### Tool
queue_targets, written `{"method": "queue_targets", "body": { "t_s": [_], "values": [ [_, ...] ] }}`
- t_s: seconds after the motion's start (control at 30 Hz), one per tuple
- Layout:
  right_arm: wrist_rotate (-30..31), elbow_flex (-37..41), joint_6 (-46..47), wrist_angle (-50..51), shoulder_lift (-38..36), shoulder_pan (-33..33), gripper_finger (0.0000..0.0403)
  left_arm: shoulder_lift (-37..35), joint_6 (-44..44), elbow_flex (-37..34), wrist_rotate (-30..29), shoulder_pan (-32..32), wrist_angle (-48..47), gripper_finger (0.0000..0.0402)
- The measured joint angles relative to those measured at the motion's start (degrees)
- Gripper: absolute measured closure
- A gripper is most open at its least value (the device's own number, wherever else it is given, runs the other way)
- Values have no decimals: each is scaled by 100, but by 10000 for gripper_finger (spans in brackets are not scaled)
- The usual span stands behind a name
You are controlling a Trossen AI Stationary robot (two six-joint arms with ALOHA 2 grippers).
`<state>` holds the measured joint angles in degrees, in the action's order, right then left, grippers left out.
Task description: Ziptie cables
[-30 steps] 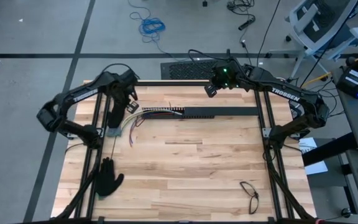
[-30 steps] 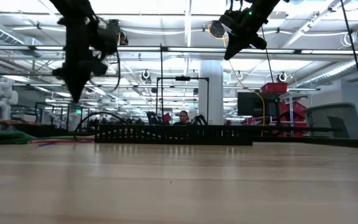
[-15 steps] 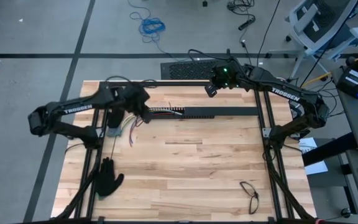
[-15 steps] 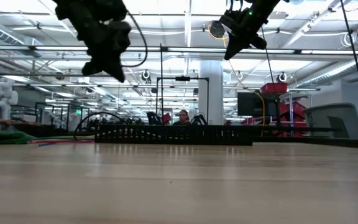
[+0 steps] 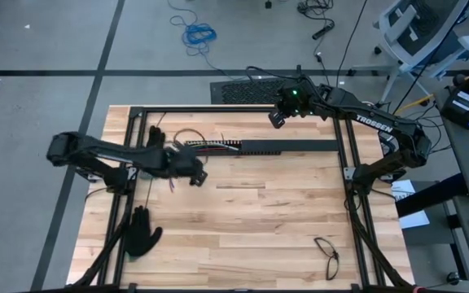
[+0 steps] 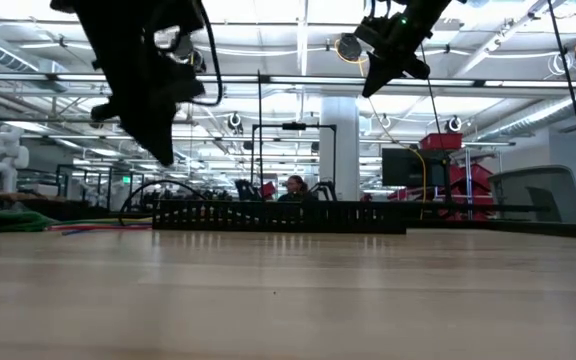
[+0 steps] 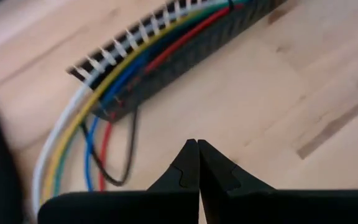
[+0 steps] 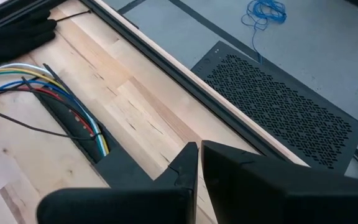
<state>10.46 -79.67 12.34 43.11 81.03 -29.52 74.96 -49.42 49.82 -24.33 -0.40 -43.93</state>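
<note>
In the high view the wooden table [image 5: 251,236] fills the middle of the frame, and most of its lower half is bare board, with room to move between the slotted black bar [image 5: 287,146] near the upper edge and the lower edge. The left gripper [image 5: 195,173] reaches in from the left to just below the left end of that bar, its fingers pressed together and holding nothing; the left wrist view shows the two tips meeting over bare wood. The cables [image 7: 114,87], white, yellow, blue and red, lie in the bar's channel and spill out of its left end, fanning down toward the table's left side. The right gripper [image 5: 277,119] hangs over the table's upper edge, right of centre, also closed and empty, close to the black frame rail [image 8: 166,62] that runs along that edge. Beyond the rail sits a perforated dark grille [image 8: 278,106] on the floor. One black glove [image 5: 141,232] lies at lower left, a second [image 5: 155,135] near the upper left, and a pair of glasses [image 5: 327,252] at lower right. A thin dark strip [image 5: 148,189] below the left arm may be a ziptie, but it is too fine to be sure. In the low view the cables show only as a faint coloured line at the left, and the grippers' tips are dark silhouettes against the ceiling lights.
</note>
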Motion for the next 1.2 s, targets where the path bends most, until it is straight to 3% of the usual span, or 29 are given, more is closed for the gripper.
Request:
{"method": "queue_targets", "body": {
  "t_s": [0.2,0.3,0.43,0.7,0.83,1.0,1.2],
  "values": [
    [1,1,-2,55,0,0,385,1199,-1256,-22,-747,-662,439,401],
    [0,1,-52,59,0,0,385,1747,-1475,28,-765,-803,755,401],
    [-2,1,-105,57,-2,0,385,2292,-1430,343,-765,-810,208,401],
    [1,0,-116,-33,-2,-17,385,2470,-1658,656,-859,-664,-1500,401],
    [0,0,-107,-175,-2,-17,385,2468,-2096,653,-1210,-658,-2124,401],
    [0,1,38,-273,-2,-20,385,2470,-2051,656,-1527,-656,-2400,401],
    [-1,1,68,-267,-2,-17,385,2374,-2070,656,-2311,-482,-3349,401]
  ]
}}
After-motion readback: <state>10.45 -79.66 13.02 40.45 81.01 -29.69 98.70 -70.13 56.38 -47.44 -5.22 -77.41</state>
